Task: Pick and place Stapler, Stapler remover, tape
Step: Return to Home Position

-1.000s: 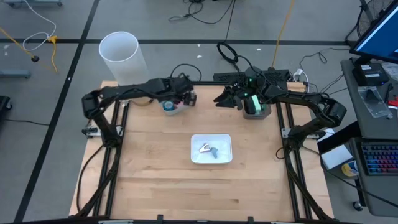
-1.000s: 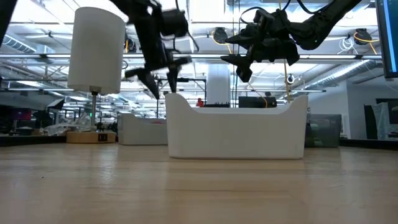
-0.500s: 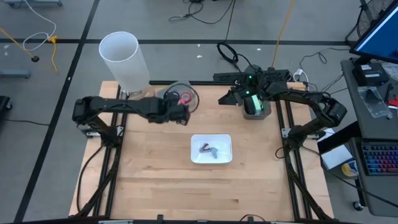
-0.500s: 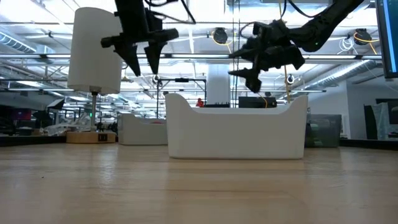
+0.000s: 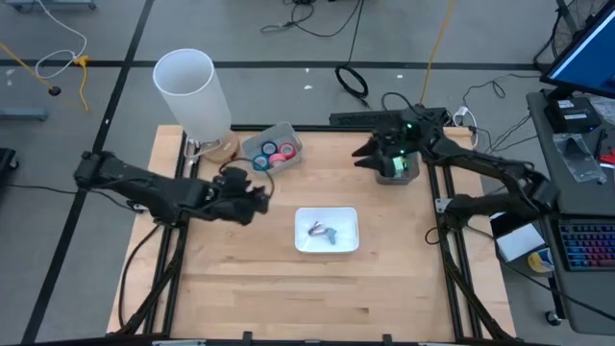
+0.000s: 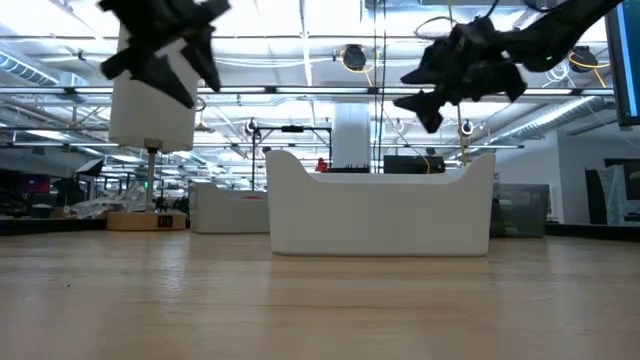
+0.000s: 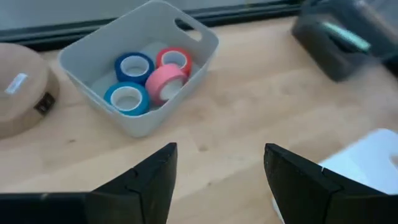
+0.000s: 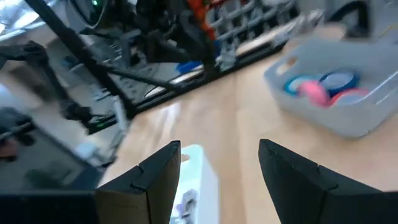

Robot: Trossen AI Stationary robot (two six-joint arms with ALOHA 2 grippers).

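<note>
Several tape rolls (image 7: 134,65), blue, red and pink, lie in a grey bin (image 5: 272,152) at the table's far edge. A white tray (image 5: 327,248) in the middle holds small grey and metal pieces (image 5: 322,231); whether they are the stapler or the stapler remover I cannot tell. My left gripper (image 5: 254,198) hovers open and empty, near-left of the bin and left of the tray. In its wrist view the open fingers (image 7: 158,171) frame bare wood. My right gripper (image 5: 363,154) hangs open and empty at the far right, beside a dark bin (image 5: 396,168).
A tall white cylinder (image 5: 192,86) on a round tan base (image 7: 18,87) stands at the far left corner. The dark bin sits at the far right edge of the table. Bare wood spans the table's near half (image 5: 307,298).
My left gripper has swung from over the tape bin toward the table's near and left side, staying open and empty. My right gripper has drifted a little toward the right edge, still open.
</note>
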